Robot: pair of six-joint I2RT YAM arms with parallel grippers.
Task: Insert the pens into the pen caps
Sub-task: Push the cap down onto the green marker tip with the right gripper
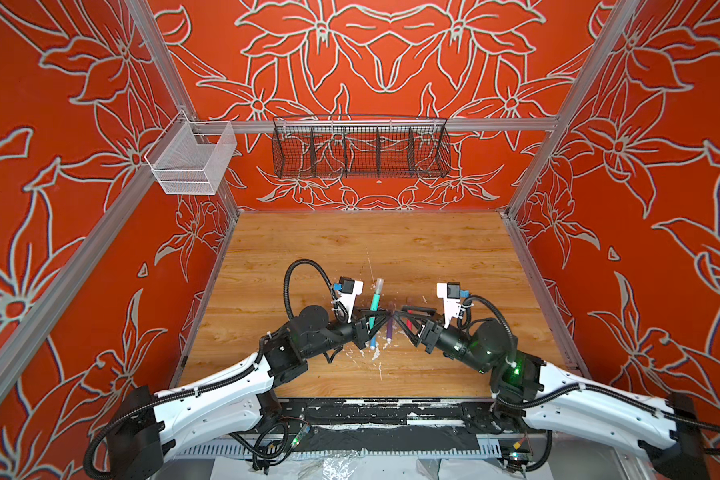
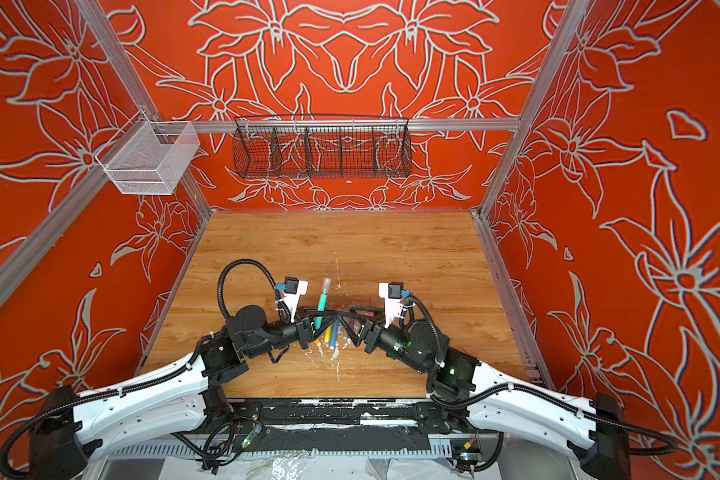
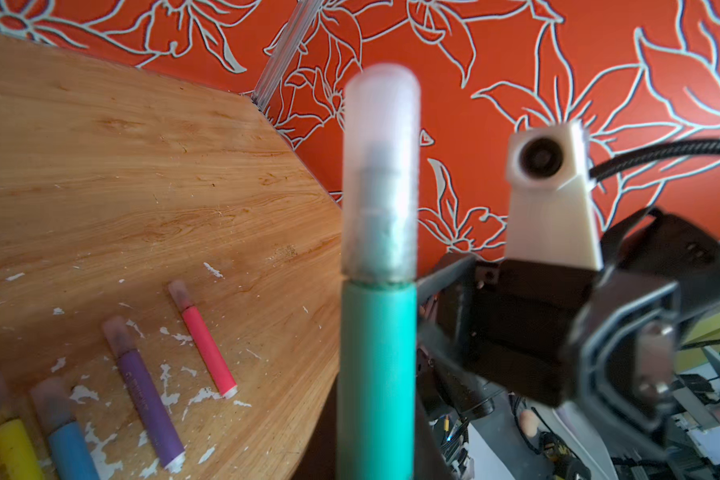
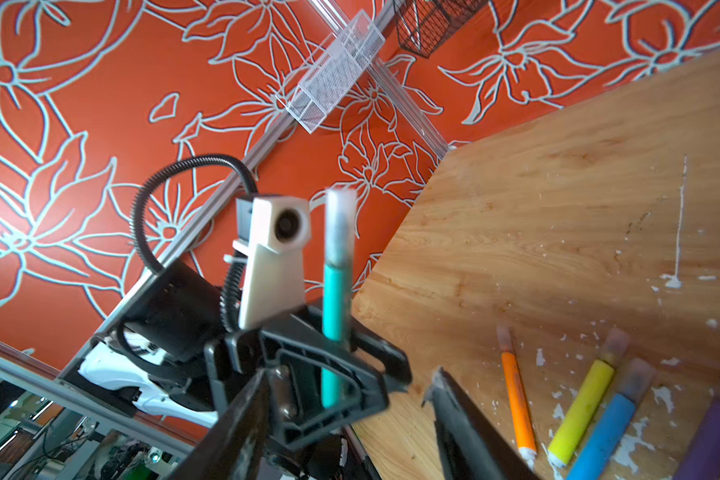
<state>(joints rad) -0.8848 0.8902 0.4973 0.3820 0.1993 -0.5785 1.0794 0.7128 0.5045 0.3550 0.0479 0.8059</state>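
The left gripper [image 1: 377, 318] is clamped on the lower barrel of the green pen [image 3: 377, 374]. The pen stands almost upright above the bench [image 1: 391, 241], with its capped end up and its cap [image 3: 381, 166] fully seated. The right gripper [image 1: 400, 313] faces it tip to tip, with its jaws apart and nothing in them. The green pen lies just beyond its fingertips, and in both top views the 2 look apart.

There are 6 pens: 1 held and 5 lying on the bench below the grippers. Those 5 are orange [image 4: 516, 399], yellow [image 4: 582, 411], blue [image 4: 603, 436], purple [image 4: 715, 440] and pink [image 3: 206, 349], side by side among white paint flecks. There are 6 caps, 1 on each pen.
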